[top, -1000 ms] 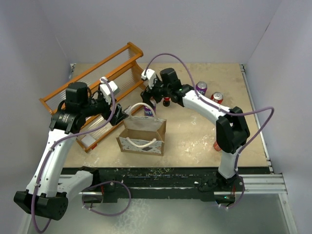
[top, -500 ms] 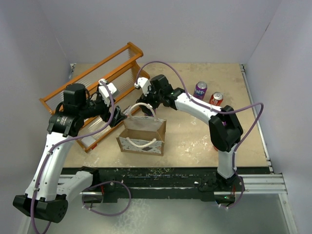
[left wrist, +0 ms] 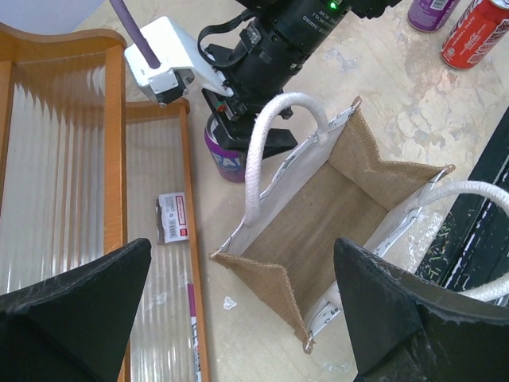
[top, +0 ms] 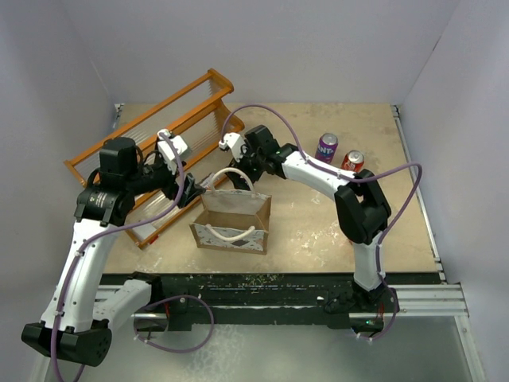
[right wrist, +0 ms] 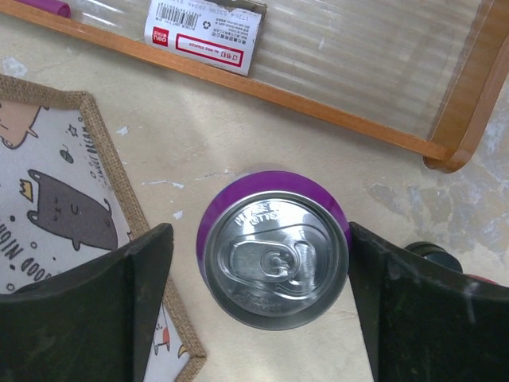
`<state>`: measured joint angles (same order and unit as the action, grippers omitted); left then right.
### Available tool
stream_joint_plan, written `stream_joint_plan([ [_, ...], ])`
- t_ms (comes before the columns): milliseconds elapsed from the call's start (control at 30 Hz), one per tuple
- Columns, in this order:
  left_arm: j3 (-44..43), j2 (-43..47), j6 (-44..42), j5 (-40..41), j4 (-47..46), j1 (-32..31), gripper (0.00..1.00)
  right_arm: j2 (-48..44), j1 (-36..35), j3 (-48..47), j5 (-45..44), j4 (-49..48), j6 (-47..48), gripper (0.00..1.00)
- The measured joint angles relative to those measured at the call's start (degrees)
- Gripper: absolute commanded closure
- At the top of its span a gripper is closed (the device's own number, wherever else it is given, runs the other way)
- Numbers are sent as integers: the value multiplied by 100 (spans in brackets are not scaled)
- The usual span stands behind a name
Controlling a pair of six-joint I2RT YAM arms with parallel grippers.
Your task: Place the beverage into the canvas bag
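Observation:
The beverage, a purple can (right wrist: 274, 263), stands upright on the table between the canvas bag (top: 231, 215) and the orange rack. My right gripper (right wrist: 258, 239) straddles it from above: the right finger touches the can's side and a narrow gap shows at the left finger. In the left wrist view the purple can (left wrist: 227, 159) sits under that gripper, just behind the canvas bag (left wrist: 318, 215), which stands open and holds nothing. My left gripper (left wrist: 242, 270) hovers open above the bag's near left corner, holding nothing.
An orange wooden rack (top: 151, 151) with ribbed clear panels lies at the back left, close to the can. A second purple can (top: 328, 146) and a red can (top: 353, 161) stand at the back right. The bag's white rope handle (left wrist: 262, 151) arches beside the right gripper.
My right gripper has moved left and down over the purple can beside the bag, and its jaws have narrowed around it. The left arm has shifted only slightly.

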<state>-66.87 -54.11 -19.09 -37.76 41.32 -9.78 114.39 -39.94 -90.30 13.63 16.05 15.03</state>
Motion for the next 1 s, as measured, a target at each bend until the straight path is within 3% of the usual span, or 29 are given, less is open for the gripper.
stream_joint_plan([
  [367,125,-57,-79,247,46,2,1,-105,0,0,-90,186,4,75],
  [700,439,-485,-223,761,289,2,1,-992,129,-254,-232,601,81,88],
  [1000,647,-723,-267,442,308,2,1,-1886,186,-588,-546,892,238,99],
])
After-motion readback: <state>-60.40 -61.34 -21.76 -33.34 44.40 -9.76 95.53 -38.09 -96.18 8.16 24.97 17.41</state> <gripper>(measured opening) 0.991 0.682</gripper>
